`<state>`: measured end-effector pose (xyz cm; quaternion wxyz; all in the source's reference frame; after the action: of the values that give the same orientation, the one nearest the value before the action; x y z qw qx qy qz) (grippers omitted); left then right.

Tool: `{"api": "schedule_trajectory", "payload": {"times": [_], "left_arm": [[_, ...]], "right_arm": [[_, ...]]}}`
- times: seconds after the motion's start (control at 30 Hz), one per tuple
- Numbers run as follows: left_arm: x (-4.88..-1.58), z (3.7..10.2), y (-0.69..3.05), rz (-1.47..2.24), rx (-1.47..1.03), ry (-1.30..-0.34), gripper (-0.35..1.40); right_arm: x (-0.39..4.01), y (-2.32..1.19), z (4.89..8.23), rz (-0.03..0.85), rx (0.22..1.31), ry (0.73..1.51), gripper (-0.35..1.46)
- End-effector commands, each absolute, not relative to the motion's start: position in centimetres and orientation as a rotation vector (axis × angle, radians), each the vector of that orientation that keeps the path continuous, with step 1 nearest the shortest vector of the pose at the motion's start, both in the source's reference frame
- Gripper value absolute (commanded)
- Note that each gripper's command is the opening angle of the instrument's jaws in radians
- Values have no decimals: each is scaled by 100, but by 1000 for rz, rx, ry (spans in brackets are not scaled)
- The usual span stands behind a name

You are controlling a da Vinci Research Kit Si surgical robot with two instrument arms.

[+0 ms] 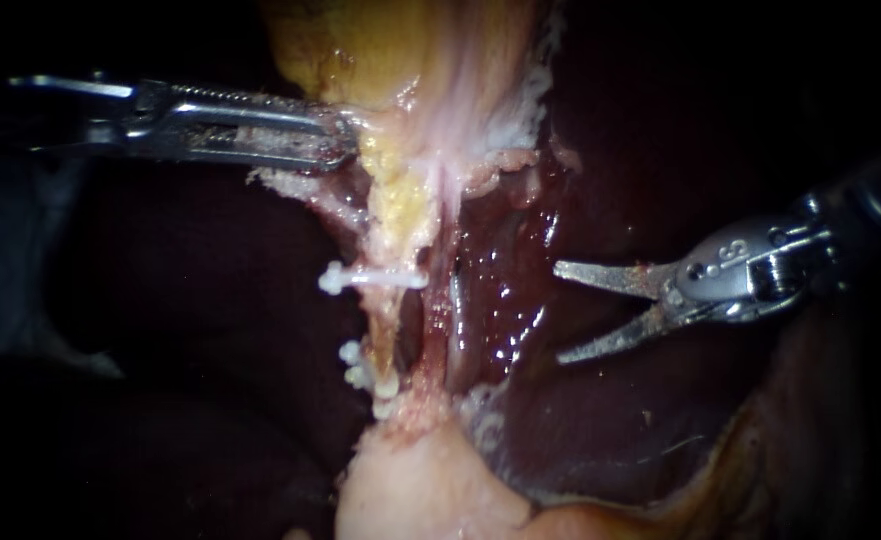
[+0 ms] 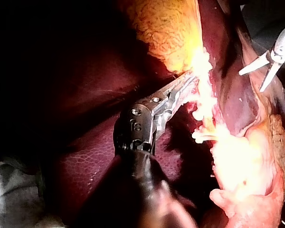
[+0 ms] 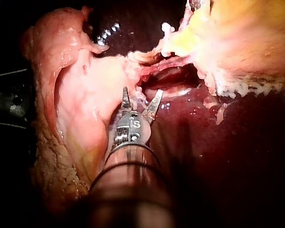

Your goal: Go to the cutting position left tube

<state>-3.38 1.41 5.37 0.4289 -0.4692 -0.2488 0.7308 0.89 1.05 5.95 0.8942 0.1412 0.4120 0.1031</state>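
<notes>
Endoscope: left instrument point(image 1: 338, 140), shaft lost in darkness, hand clamped on the gallbladder point(image 1: 400, 60). Right instrument point(image 1: 558, 313), hand gaping, stands apart from the clipped left tube point(image 1: 385, 330). Left wrist: glare swallows that grip. Right wrist: hand open, tube indistinct.

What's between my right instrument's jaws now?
Nothing held: the right instrument stands open, liver showing through the gap. The liver under its blades is bare. The left tube lies beyond the tips, untouched.

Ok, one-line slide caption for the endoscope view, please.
Right instrument, jaws open, hovers over the liver short of the clipped left tube; left instrument grips the gallbladder.
</notes>
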Motion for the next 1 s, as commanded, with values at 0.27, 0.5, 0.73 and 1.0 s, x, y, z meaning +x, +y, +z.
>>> {"api": "schedule_trajectory", "payload": {"times": [0.27,0.5,0.73,1.0], "left_arm": [[-316,495,153,1815,-1164,-649,-35],[-293,470,163,1794,-1178,-631,-35],[-293,472,162,1794,-1177,-626,-35],[-294,474,161,1795,-1177,-624,-35]], "right_arm": [[90,105,595,215,292,854,143],[94,103,592,208,313,862,143],[120,95,580,197,374,936,143],[172,85,572,181,406,982,143]]}}
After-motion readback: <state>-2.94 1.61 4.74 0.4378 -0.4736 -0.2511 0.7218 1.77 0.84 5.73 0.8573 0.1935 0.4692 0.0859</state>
